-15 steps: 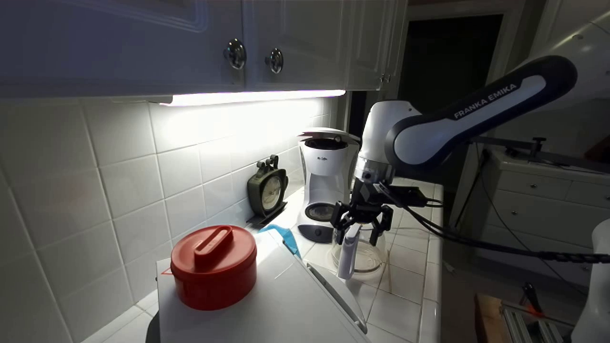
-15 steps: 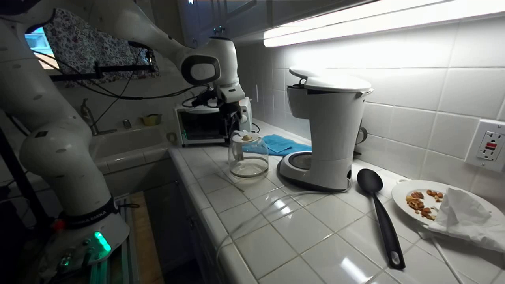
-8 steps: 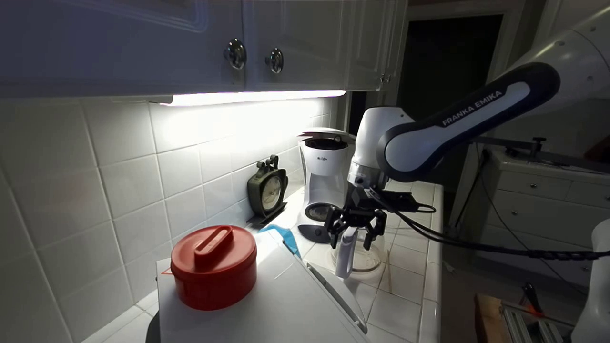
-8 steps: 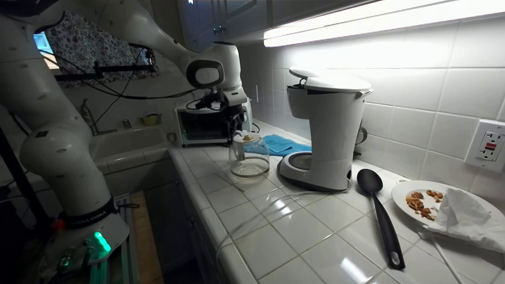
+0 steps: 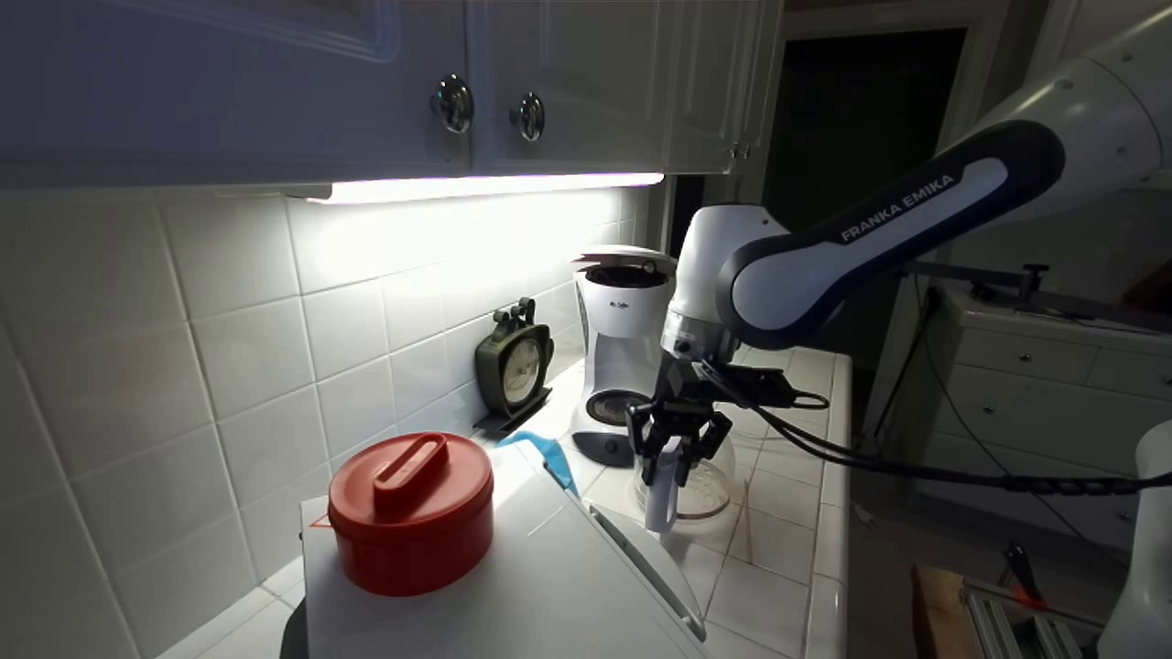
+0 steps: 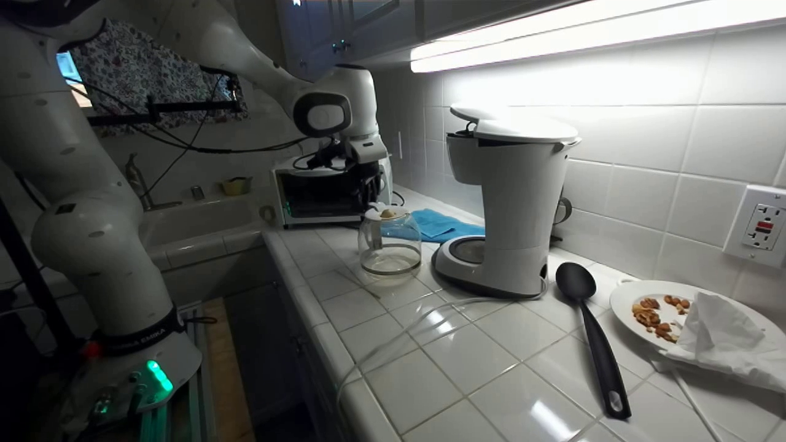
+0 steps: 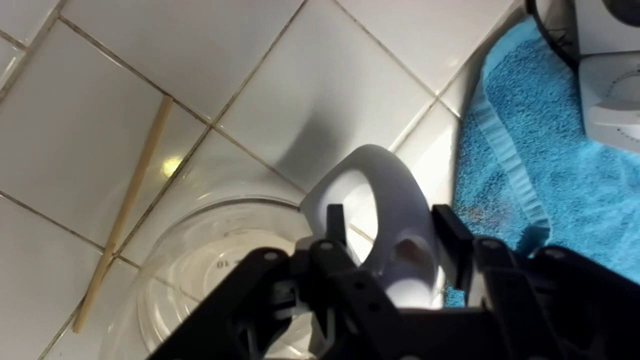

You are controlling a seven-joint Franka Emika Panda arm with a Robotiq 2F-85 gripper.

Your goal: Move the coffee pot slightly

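One pot stood on tiles, right of the machine in an exterior view: body far, handle near and running downward, the gripper spread astride it.

In the wrist view the gripper is blurred and cropped around six o'clock, hiding part of the coffee pot, whose glass is cut off at seven; the blue towel is cut at three. In an exterior view the gripper blends into the dark window of the toaster oven, and the plate, partly under crumpled paper, is cropped near four. In an exterior view the arm is cut off at two and masks the three o'clock side of the coffee machine; figures on the dial at eight are too small to read
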